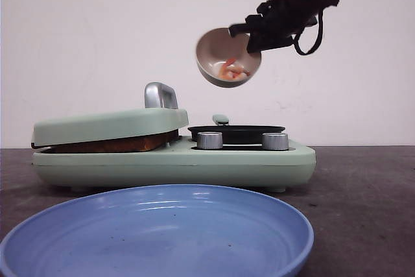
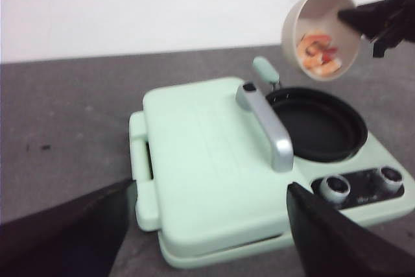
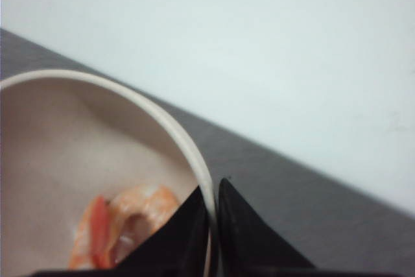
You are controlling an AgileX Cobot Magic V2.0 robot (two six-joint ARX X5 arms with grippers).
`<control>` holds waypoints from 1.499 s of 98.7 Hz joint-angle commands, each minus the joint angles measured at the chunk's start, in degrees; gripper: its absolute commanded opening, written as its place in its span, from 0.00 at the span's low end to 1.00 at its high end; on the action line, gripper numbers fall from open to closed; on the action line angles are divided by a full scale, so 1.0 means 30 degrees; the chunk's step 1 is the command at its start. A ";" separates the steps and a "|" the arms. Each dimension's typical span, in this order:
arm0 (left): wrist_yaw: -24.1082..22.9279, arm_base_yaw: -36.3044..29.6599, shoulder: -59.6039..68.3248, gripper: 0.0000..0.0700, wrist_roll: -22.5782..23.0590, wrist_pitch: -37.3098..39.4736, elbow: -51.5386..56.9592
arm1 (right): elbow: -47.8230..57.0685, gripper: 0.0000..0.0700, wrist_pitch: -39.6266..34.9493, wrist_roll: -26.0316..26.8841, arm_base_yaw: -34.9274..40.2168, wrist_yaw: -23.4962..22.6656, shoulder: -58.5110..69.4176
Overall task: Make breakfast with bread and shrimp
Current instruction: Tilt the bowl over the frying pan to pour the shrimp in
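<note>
My right gripper (image 1: pixel 254 29) is shut on the rim of a small beige bowl (image 1: pixel 228 58) and holds it tilted in the air above the black round pan (image 1: pixel 237 133) of the mint-green breakfast maker (image 1: pixel 175 160). Pink-orange shrimp (image 1: pixel 232 71) lie in the bowl; they also show in the left wrist view (image 2: pixel 318 52) and the right wrist view (image 3: pixel 123 225). A bread crust edge (image 1: pixel 117 144) shows under the closed green lid (image 1: pixel 110 125). My left gripper (image 2: pixel 207 238) is open and empty, above and in front of the lid (image 2: pixel 207 160).
A large blue plate (image 1: pixel 155 235) lies at the front of the dark table. Two silver knobs (image 1: pixel 209 140) sit on the appliance's front. The lid has a silver handle (image 2: pixel 266 124). A white wall stands behind.
</note>
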 commanded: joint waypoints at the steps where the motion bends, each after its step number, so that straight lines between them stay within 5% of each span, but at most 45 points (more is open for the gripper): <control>1: 0.0036 -0.0087 0.0095 0.61 -0.0029 -0.0168 0.0146 | -0.0109 0.01 0.1399 -0.3504 0.0306 0.0182 0.0270; 35: -0.0058 -0.0087 0.0095 0.61 0.0182 -0.0539 0.0146 | -0.2113 0.01 0.6302 -0.9945 0.1260 0.3869 0.0270; 79: -0.0029 -0.0087 0.0095 0.61 0.0823 -0.0634 0.0146 | -0.3942 0.01 1.1759 -1.1621 0.2397 0.6776 0.0262; 110: -0.0036 -0.0087 0.0087 0.61 0.1115 -0.0743 0.0146 | -0.3942 0.01 1.4870 -1.5096 0.2725 0.8837 0.0262; 148: -0.0022 -0.0087 0.0087 0.61 0.1122 -0.0743 0.0146 | -0.4699 0.01 1.2896 -1.3945 0.2987 0.9216 0.0262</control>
